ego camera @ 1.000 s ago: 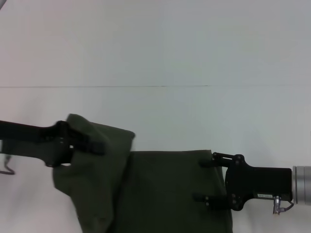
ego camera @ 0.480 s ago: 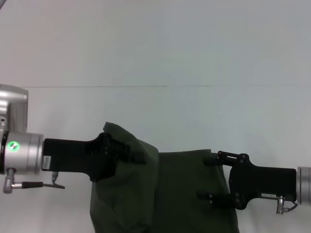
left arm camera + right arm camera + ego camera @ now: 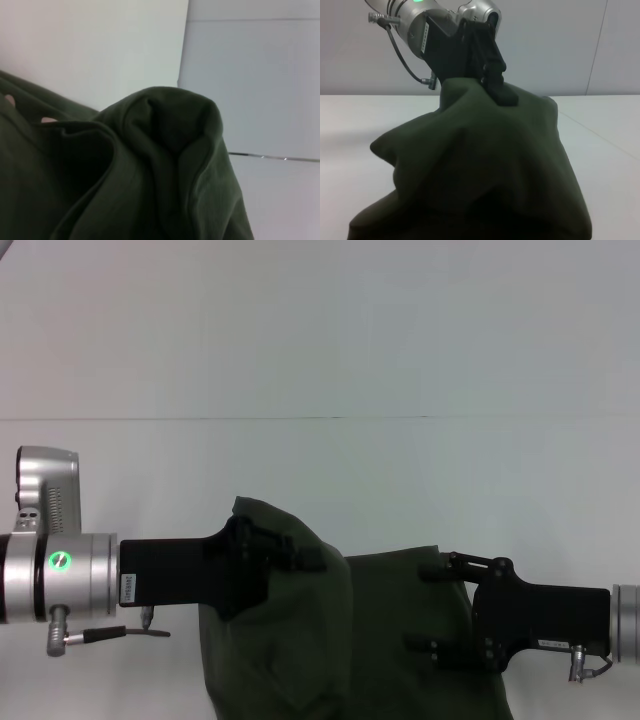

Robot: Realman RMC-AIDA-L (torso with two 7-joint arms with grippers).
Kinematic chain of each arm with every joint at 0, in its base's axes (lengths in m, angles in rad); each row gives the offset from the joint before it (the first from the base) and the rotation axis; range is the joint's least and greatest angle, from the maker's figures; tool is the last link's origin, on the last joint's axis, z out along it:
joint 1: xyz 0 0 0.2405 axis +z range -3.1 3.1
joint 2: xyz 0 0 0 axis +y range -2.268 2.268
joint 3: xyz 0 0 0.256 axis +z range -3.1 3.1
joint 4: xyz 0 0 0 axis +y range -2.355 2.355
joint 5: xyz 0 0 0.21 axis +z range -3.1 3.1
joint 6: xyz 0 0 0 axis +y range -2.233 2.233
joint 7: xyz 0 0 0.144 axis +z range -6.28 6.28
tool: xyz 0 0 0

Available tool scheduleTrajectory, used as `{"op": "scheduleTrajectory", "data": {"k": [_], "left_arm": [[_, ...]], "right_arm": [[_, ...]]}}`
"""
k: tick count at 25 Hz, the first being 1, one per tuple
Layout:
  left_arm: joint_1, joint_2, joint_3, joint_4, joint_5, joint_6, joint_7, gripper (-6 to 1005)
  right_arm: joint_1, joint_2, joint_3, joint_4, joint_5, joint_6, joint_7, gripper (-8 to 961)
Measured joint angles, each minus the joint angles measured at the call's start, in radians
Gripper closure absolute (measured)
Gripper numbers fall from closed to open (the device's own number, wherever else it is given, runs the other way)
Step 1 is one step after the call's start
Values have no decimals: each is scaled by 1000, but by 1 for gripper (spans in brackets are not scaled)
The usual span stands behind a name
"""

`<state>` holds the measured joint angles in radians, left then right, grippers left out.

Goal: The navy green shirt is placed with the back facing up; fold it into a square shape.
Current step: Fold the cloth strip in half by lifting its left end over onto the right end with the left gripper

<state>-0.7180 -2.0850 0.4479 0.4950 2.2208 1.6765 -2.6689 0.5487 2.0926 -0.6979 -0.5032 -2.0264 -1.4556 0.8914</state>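
The navy green shirt (image 3: 385, 640) lies on the white table at the near edge of the head view, plain side up. My left gripper (image 3: 305, 558) is shut on its left part and holds a raised hump of cloth that drapes down over the flat part. In the right wrist view the left gripper (image 3: 496, 87) sits on top of the bunched shirt (image 3: 480, 170). The left wrist view is mostly filled with folded shirt (image 3: 165, 165). My right gripper (image 3: 425, 608) is open, its two fingers spread over the shirt's right edge, low over the cloth.
The white table (image 3: 320, 340) stretches far beyond the shirt, crossed by a thin seam line (image 3: 300, 418). A cable and plug hang under the left wrist (image 3: 100, 633). The shirt's near part runs out of the head view.
My left gripper has moved to the right with the shirt's fold, bringing the raised cloth over the flat part and closer to the right gripper. The right gripper has shifted only slightly.
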Motion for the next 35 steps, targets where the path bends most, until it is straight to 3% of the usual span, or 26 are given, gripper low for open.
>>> {"op": "scheduleTrajectory", "data": {"k": [11, 30, 35], "left_arm": [[11, -9, 0, -8, -75, 1, 0, 863], [22, -66, 15, -28, -107, -73, 25, 862], [25, -69, 4, -64, -121, -83, 68, 782]], "right_arm": [[2, 1, -9, 1, 0, 6, -2, 112], [-7, 1, -1, 3, -1, 9, -8, 111], [-11, 0, -1, 1, -1, 9, -8, 111]]}}
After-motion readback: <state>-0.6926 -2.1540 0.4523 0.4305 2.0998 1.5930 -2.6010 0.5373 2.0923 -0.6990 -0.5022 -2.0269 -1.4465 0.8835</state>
